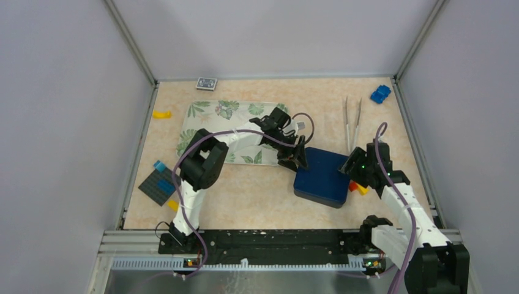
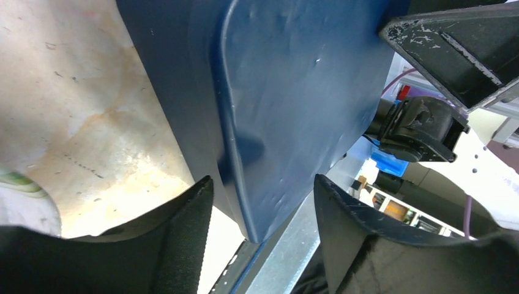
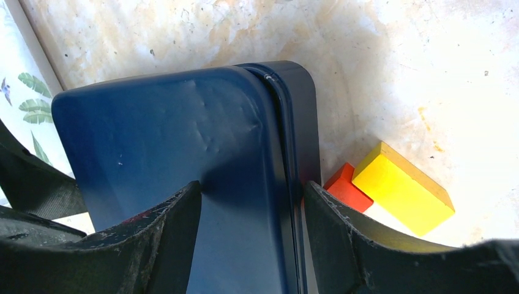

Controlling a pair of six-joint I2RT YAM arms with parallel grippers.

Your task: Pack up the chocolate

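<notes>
right tool astride blue box, red block, yellow block (touching) beside

Your right jaws straddle the right wall of the blue box. Just outside them a red block and a yellow block crowd the counter, with tweezers farther ahead. Your left jaws straddle the opposite edge; bare counter lies outside them and the leafy mat behind.
</notes>
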